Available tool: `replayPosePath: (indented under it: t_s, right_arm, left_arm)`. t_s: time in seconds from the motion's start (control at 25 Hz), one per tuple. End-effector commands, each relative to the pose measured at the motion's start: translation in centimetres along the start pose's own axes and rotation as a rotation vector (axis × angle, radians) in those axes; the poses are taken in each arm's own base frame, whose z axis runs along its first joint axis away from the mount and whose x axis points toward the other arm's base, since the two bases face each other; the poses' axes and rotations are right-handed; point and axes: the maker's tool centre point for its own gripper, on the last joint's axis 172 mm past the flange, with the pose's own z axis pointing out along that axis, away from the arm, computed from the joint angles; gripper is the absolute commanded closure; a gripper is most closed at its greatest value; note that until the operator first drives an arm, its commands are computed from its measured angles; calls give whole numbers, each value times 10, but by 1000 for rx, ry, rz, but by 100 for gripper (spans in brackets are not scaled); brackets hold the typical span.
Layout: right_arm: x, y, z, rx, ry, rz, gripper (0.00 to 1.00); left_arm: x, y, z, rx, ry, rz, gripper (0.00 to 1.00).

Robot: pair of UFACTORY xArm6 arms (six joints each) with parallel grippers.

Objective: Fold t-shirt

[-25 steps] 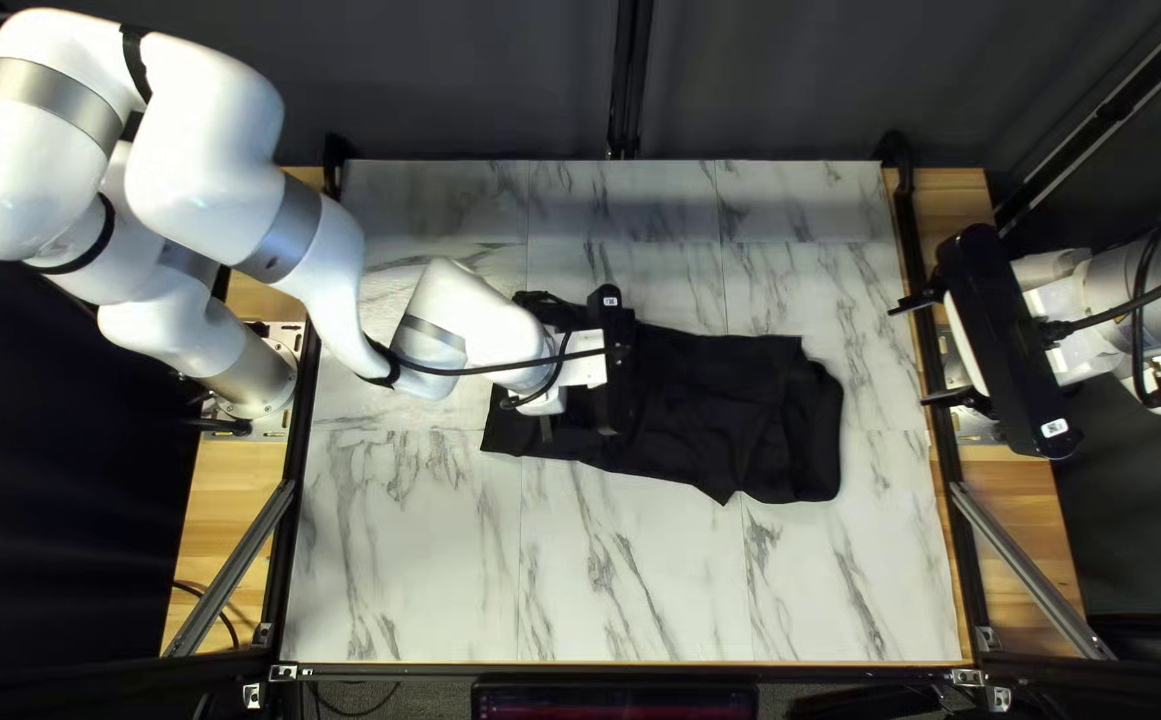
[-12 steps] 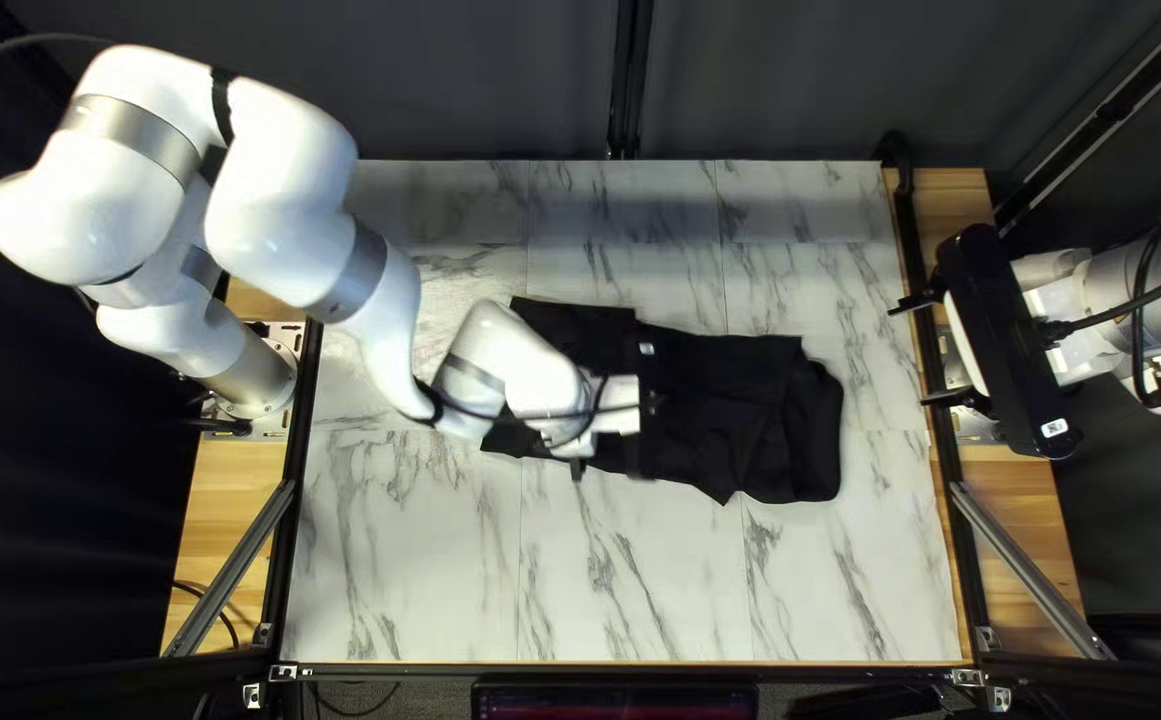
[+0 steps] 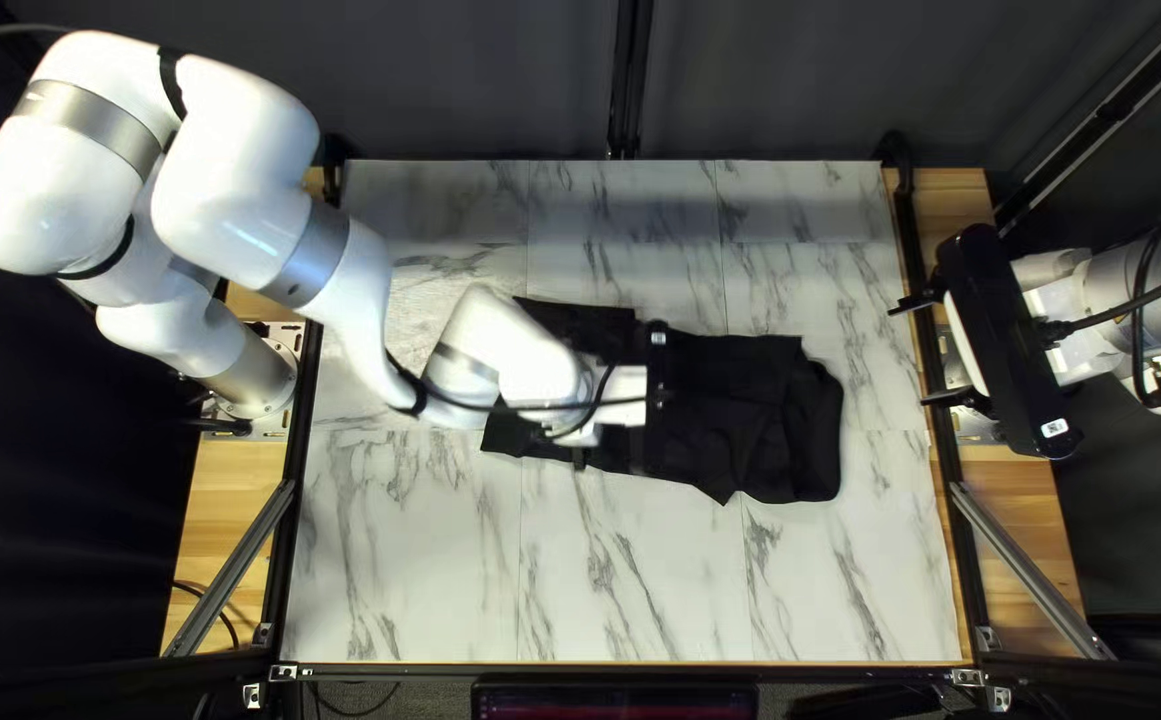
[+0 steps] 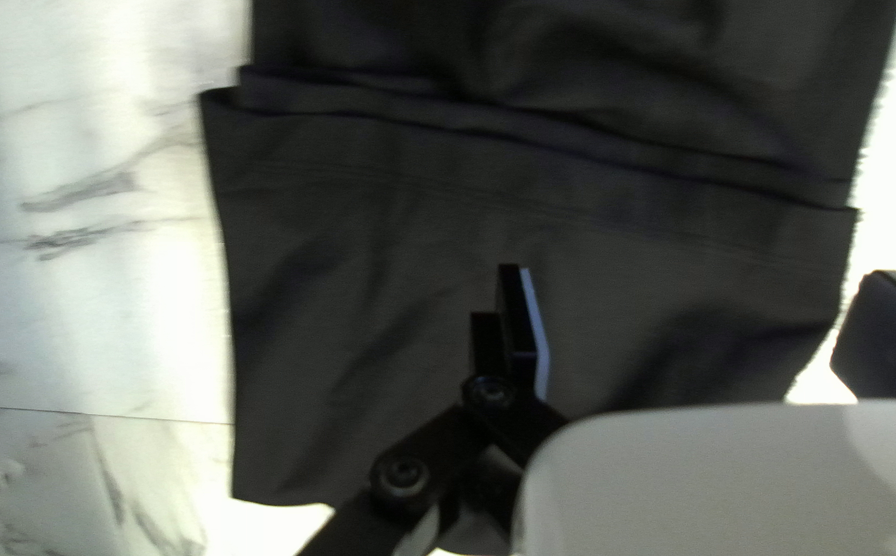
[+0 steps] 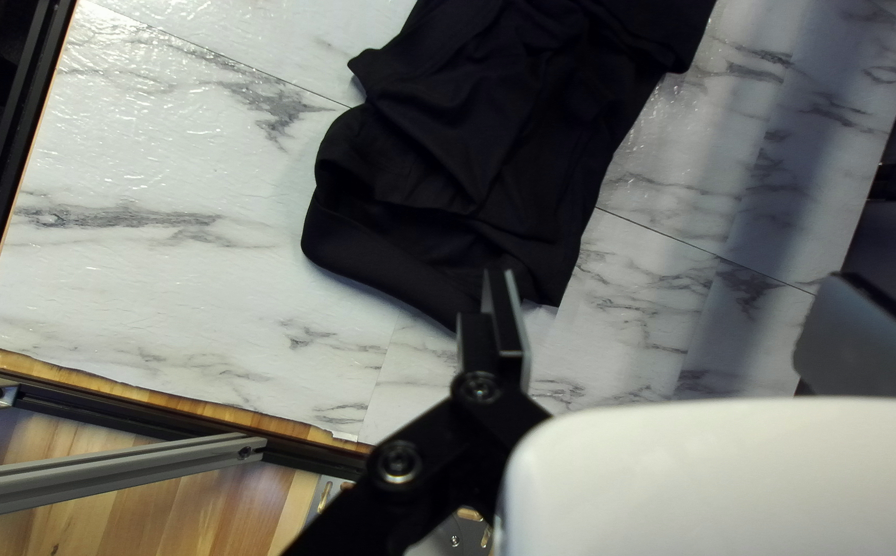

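Note:
In the top left view my left gripper is over the left half of the black t-shirt, its fingertips hidden. The shirt lies as a long strip, bunched at its right end. In the left wrist view my left gripper stands open above the t-shirt, with hem-like layered edges crossing the cloth ahead. My right gripper hovers by the table's right edge, away from the shirt. Seen from the right wrist, that gripper is open and holds nothing; the t-shirt's rumpled end lies beyond it.
The marble-patterned table shows around the shirt. Dark rails run along its sides, with a metal strut at the near right and another at the near left. My left arm reaches across the table's left part.
My left gripper has moved right and somewhat nearer the table's near edge, uncovering more of the shirt's far left part. The shirt and my right arm look unmoved.

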Motion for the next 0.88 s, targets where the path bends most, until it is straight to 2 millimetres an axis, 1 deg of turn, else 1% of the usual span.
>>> replayPosePath:
  t_s: [0.04, 0.12, 0.2, 0.28, 0.32, 0.36, 0.44, 0.48, 0.52, 0.56, 0.64, 0.72, 0.76, 0.88]
  right_arm:
    - [0, 0, 0, 0, 0, 0, 0]
    - [0, 0, 0, 0, 0, 0, 0]
    - [0, 0, 0, 0, 0, 0, 0]
    - [0, 0, 0, 0, 0, 0, 0]
    - [0, 0, 0, 0, 0, 0, 0]
    - [0, 0, 0, 0, 0, 0, 0]
    - [0, 0, 0, 0, 0, 0, 0]
    - [0, 0, 0, 0, 0, 0, 0]
    - [0, 0, 0, 0, 0, 0, 0]
    - [0, 0, 0, 0, 0, 0, 0]
    - [0, 0, 0, 0, 0, 0, 0]
    - [0, 0, 0, 0, 0, 0, 0]
    - [0, 0, 0, 0, 0, 0, 0]
    - [0, 0, 0, 0, 0, 0, 0]
  left_arm:
    - [0, 16, 15, -15, 4, -10, 0]
    - [2, 24, 18, -22, 5, -9, 0]
    - [11, 37, 20, -33, 8, 0, 0]
    - [19, 49, 16, -39, 14, 14, 0]
    - [21, 50, 15, -40, 16, 18, 0]
    - [26, 56, 5, -40, 24, 31, 0]
    - [27, 57, -20, -28, 41, 48, 0]
    - [24, 55, -32, -18, 48, 54, 0]
    - [22, 53, -40, -11, 52, 57, 0]
    - [15, 45, -54, 5, 57, 59, 0]
    - [3, 33, -67, 27, 57, 56, 0]
    - [-9, 21, -72, 40, 53, 48, 0]
    - [-20, 8, -70, 46, 46, 38, 0]
    - [-42, -13, -54, 42, 25, 15, 0]
